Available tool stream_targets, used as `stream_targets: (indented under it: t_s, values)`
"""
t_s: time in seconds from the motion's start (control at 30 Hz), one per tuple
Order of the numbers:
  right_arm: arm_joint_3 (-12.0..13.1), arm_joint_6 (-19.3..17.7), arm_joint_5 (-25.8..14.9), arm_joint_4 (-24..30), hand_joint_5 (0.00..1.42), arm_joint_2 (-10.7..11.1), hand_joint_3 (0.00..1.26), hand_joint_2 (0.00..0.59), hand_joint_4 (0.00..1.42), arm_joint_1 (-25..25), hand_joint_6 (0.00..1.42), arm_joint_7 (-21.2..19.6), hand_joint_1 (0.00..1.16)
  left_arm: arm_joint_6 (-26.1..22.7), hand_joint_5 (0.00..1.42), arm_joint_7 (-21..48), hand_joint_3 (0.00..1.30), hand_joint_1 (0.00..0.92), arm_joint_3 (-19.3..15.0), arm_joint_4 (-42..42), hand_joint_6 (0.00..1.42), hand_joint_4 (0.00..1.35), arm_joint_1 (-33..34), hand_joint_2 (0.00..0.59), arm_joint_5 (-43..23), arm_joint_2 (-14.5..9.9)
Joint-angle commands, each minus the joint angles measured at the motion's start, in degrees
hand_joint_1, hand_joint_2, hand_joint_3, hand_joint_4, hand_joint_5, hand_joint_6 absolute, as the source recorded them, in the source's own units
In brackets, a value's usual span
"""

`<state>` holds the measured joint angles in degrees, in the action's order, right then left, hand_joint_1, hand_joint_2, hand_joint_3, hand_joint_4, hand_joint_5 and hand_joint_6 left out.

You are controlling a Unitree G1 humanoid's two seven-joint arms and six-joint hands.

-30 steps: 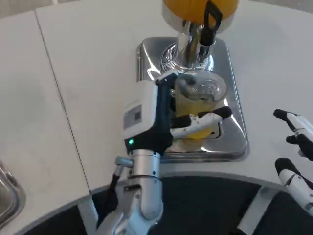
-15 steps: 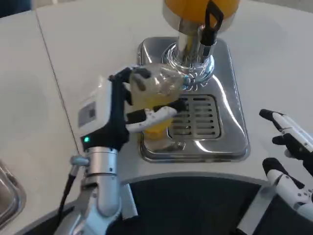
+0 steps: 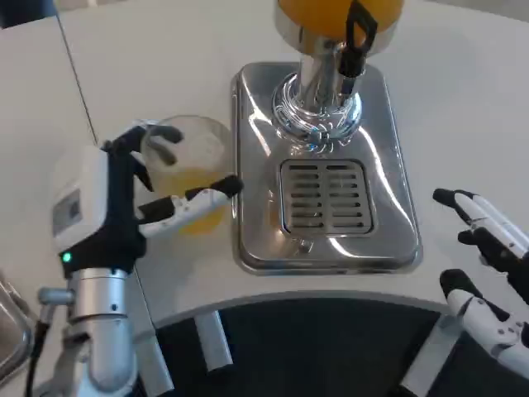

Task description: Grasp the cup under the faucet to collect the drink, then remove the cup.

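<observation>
A clear plastic cup (image 3: 192,169) with orange drink in it sits in my left hand (image 3: 124,203), left of the steel drip tray (image 3: 388,207) and over the white table. The fingers (image 3: 198,200) wrap round the cup's back, the thumb across its front. The dispenser's faucet (image 3: 357,37) with its black lever stands at the top, above the bare grille (image 3: 326,197). My right hand (image 3: 488,265) hovers at the right edge, fingers spread, holding nothing.
The orange drink tank (image 3: 331,12) tops the chrome column (image 3: 318,103). A table seam (image 3: 87,116) runs down the left. A metal object (image 3: 12,331) shows at the lower left edge. The dark table rim (image 3: 331,331) curves along the bottom.
My left hand carried the cup leftward off the drip tray, from under the faucet to over the table. The right hand drifted slightly left.
</observation>
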<state>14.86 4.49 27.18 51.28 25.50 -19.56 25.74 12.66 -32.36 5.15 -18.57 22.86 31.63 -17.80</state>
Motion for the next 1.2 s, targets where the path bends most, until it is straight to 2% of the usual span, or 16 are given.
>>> stream_targets:
  t_s: [0.03, 0.17, 0.27, 0.43, 0.63, 0.77, 0.83, 0.97, 1.03, 1.2]
  values:
    - [-0.13, -1.65, 0.89, -0.13, 0.17, 0.62, 0.04, 0.539, 0.00, 0.26, 0.25, -0.67, 0.08, 1.15, 1.29, 2.59, 1.04, 0.731, -1.22, 8.07, 1.42, 1.19, -3.63, 0.000, -1.06, -0.31]
    - [0.28, -2.72, 0.98, -0.40, 0.17, 0.49, 0.04, 0.539, 0.00, 0.10, 0.25, -1.01, 0.08, 1.42, 1.29, 5.33, 1.04, 0.731, -2.13, 13.73, 1.42, 1.19, -7.41, 0.000, -1.87, -0.17]
    - [0.75, -4.08, 1.29, -0.38, 0.12, 0.94, 0.04, 0.539, 0.00, -0.08, 0.18, -1.08, 0.08, 1.91, 1.29, 7.58, 1.04, 0.731, -2.96, 18.35, 1.42, 1.18, -10.23, 0.000, -3.02, -0.16]
    - [1.71, -8.30, 4.72, 0.30, 0.04, 2.38, 0.03, 0.554, 0.00, -0.26, 0.09, -2.07, 0.09, 2.59, 1.29, 10.45, 1.05, 0.731, -3.45, 26.99, 1.42, 1.18, -16.29, 0.000, -2.32, -0.47]
    - [1.65, -17.16, 9.10, -1.18, 0.00, 2.10, 0.01, 0.560, 0.00, -4.16, 0.06, -6.20, 0.07, 2.85, 1.29, 13.96, 1.05, 0.731, -4.15, 33.63, 1.42, 1.18, -22.23, 0.000, -3.26, 0.30]
    - [2.42, -22.10, 10.50, -2.07, 0.00, 1.99, 0.01, 0.560, 0.00, -6.77, 0.04, -8.32, 0.07, 4.20, 1.29, 16.04, 1.05, 0.731, -4.70, 37.82, 1.42, 1.18, -26.20, 0.000, -4.22, 0.37]
    - [3.83, -26.13, 10.87, -2.29, 0.00, 1.69, 0.00, 0.569, 0.00, -9.13, 0.03, -10.29, 0.06, 5.01, 1.29, 17.18, 1.05, 0.731, -4.85, 39.70, 1.42, 1.18, -28.03, 0.000, -4.78, 0.40]
    - [6.05, -31.58, 10.78, -2.97, 0.00, 1.13, 0.00, 0.560, 0.00, -12.10, 0.00, -13.02, 0.05, 6.82, 1.29, 18.94, 1.05, 0.727, -4.56, 42.81, 1.42, 1.18, -30.96, 0.000, -5.55, 0.54]
    - [7.64, -34.51, 9.94, -3.82, 0.00, 0.87, 0.00, 0.568, 0.00, -13.76, 0.00, -14.47, 0.01, 7.96, 1.29, 19.65, 1.05, 0.726, -4.33, 44.22, 1.42, 1.18, -32.31, 0.000, -5.47, 0.66]
    - [9.61, -37.58, 8.57, -5.07, 0.00, 0.53, 0.00, 0.563, 0.00, -15.03, 0.00, -14.74, 0.00, 10.27, 1.29, 21.00, 1.05, 0.723, -4.40, 46.98, 1.42, 1.16, -35.37, 0.000, -5.84, 1.46]
